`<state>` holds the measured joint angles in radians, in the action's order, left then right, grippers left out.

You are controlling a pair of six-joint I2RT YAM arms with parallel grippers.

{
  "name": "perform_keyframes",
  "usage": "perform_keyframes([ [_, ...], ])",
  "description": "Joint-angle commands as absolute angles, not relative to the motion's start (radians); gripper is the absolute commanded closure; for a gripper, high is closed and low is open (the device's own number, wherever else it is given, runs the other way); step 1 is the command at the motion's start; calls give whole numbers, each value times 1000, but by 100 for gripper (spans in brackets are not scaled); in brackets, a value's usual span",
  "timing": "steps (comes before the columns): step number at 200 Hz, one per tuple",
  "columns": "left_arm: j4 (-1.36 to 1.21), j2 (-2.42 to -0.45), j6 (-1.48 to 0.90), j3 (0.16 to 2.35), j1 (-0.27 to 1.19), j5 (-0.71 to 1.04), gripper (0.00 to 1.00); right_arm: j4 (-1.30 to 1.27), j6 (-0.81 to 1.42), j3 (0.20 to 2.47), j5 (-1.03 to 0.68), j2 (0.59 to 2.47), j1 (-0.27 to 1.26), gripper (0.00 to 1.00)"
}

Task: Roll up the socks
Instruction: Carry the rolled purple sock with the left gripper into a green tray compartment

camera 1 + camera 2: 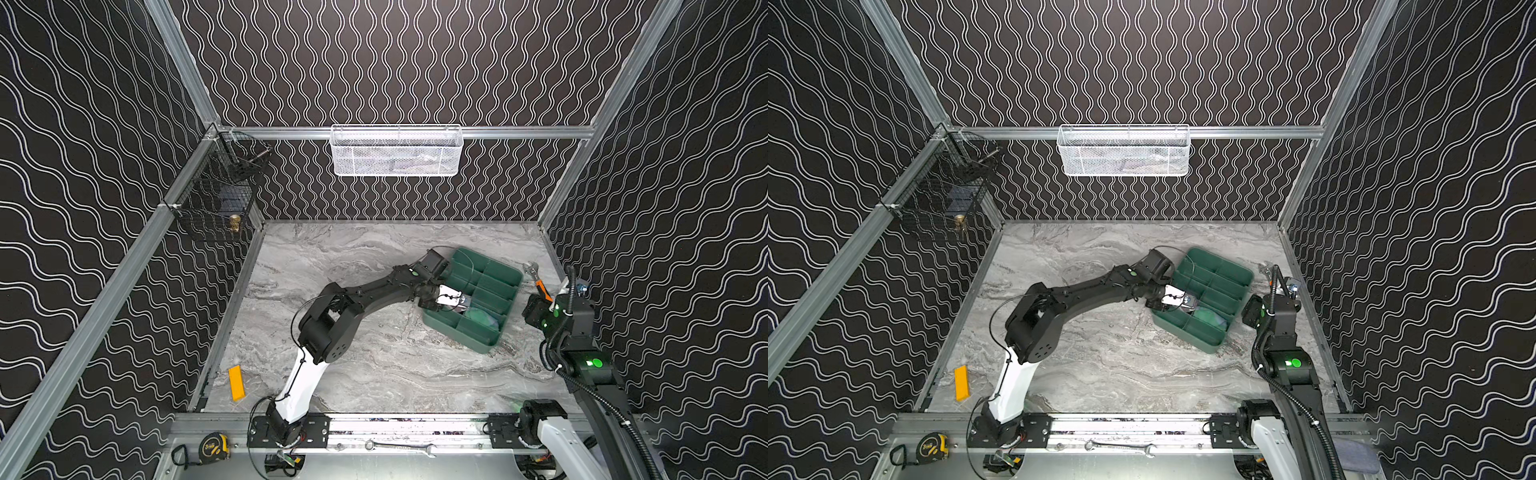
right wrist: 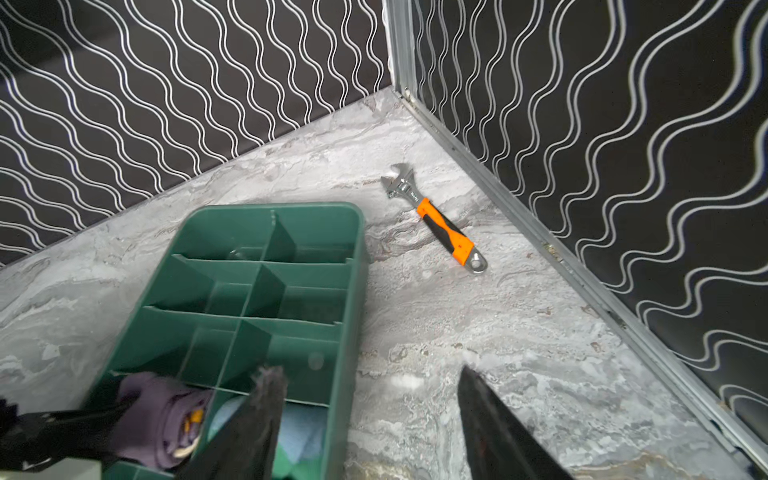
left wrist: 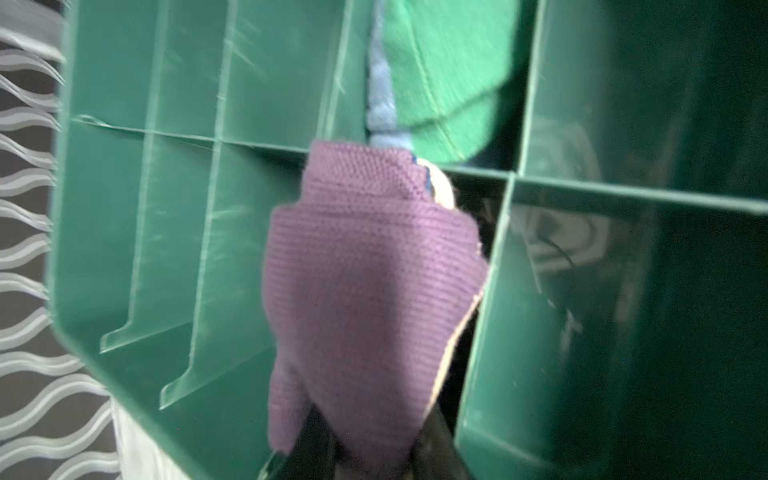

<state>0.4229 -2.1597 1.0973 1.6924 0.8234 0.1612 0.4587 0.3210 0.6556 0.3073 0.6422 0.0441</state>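
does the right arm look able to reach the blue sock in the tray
Probably yes: the right gripper hangs open at the edge of the tray, and the blue sock lies uncovered in the nearest compartment. The left gripper, holding the purple sock beside it, leaves little room.

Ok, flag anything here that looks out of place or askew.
The green divider tray sits skewed on the table, not square to its edges. An orange-handled adjustable wrench lies loose beside it, unrelated to socks. The purple sock and blue sock are within the tray; nothing spilled.
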Motion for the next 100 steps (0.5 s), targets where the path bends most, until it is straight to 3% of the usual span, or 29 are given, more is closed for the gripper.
perform_keyframes([
  [1, 626, -2139, 1068, 1691, 821, 74, 100, 424, 345, 649, 266, 648, 44, 32],
  [66, 857, -2212, 990, 1767, 795, -25, 100, 411, 367, 621, 209, 613, 44, 32],
  [100, 833, -2263, 940, 1756, 784, -19, 100, 420, 372, 617, 210, 585, 44, 31],
])
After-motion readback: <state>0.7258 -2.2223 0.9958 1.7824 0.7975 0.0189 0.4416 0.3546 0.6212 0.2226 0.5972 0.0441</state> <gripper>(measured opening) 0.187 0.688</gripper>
